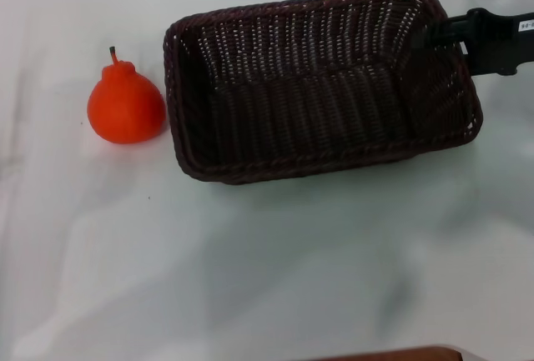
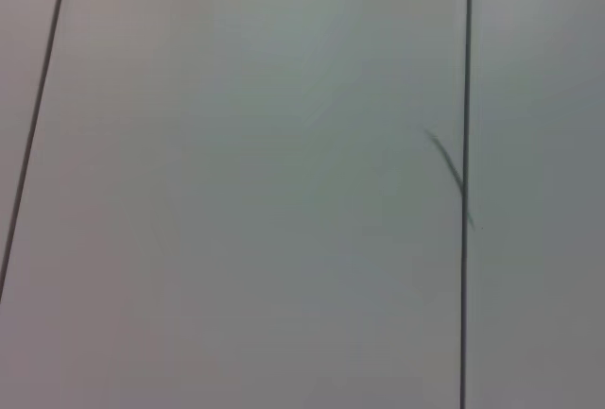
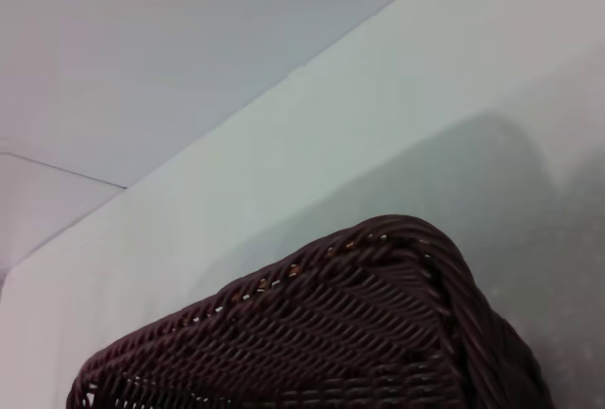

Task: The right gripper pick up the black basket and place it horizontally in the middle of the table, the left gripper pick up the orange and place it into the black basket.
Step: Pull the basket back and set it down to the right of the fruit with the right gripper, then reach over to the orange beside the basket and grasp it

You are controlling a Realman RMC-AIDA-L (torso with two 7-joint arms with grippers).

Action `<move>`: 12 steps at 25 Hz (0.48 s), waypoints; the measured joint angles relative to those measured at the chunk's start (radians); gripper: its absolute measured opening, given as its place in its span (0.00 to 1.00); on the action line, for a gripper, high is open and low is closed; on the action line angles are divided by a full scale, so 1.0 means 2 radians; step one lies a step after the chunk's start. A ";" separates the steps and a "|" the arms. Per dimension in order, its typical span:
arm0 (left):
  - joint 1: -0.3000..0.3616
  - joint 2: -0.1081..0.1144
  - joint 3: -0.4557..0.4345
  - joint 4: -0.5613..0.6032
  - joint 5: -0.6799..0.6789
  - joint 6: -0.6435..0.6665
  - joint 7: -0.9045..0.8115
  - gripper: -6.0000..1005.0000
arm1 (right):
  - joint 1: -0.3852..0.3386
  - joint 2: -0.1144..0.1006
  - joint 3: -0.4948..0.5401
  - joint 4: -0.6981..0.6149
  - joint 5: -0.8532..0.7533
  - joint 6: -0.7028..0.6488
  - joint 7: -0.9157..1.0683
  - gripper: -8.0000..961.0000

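Observation:
The black basket (image 1: 275, 169) lies lengthwise across the far middle of the white table (image 1: 250, 278), empty, its right end slightly turned. My right gripper (image 1: 434, 36) comes in from the right and is opening at the rim of the basket's right short side. The right wrist view shows the basket's woven wall (image 3: 359, 333) close up, with its shadow on the table behind it. The orange (image 1: 125, 107) pear-shaped fruit stands upright on the table just left of the basket, stem up, a small gap from the rim. My left gripper is out of view; its wrist view shows only pale panels.
A brown edge (image 1: 392, 354) shows at the near border of the table. The table's far edge (image 3: 284, 88) shows in the right wrist view, with pale floor beyond. Dark seams (image 2: 465, 97) cross the left wrist view.

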 joint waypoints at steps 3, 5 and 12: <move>0.004 0.001 0.004 -0.004 0.000 0.001 0.000 0.85 | -0.002 -0.001 0.001 -0.007 0.000 0.012 0.000 0.72; 0.006 0.001 0.003 -0.006 0.000 0.002 0.000 0.85 | -0.006 -0.004 0.005 -0.015 0.000 0.025 0.000 0.72; 0.007 0.000 0.003 -0.006 0.000 0.009 -0.004 0.85 | -0.021 -0.007 0.015 -0.067 0.002 0.067 0.000 0.72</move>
